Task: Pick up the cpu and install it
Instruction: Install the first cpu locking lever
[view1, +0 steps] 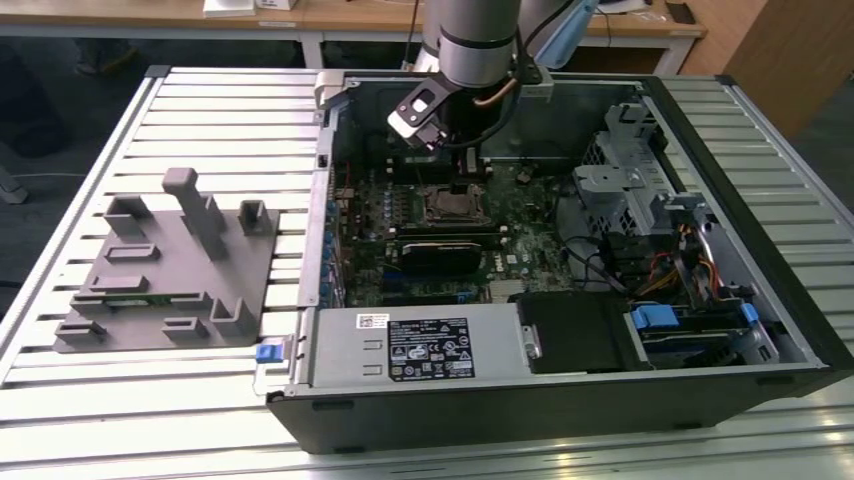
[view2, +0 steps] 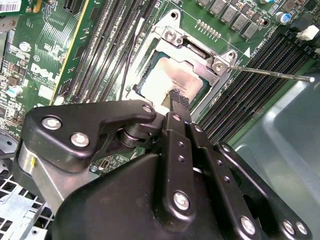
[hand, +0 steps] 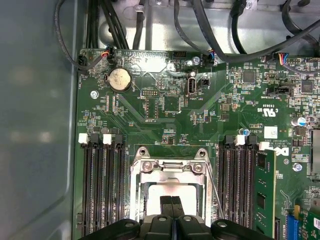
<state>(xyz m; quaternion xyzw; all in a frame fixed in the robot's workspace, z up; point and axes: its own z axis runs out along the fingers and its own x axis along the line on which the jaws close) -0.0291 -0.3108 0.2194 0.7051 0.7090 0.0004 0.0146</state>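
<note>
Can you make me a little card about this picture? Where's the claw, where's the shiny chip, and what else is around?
claw: shut, tips right over the cpu; cannot tell if touching
cpu: lying flat in its socket, silvery top up
metal frame: around the cpu
motherboard: green, inside the computer case
computer case: open, lying on the table
grey fixture: on the table, at the exterior view's left of the case

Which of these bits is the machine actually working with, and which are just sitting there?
In use: gripper, cpu lying flat beneath it, socket frame.
Just sitting there: grey fixture, coin battery, memory slots, power supply.
</note>
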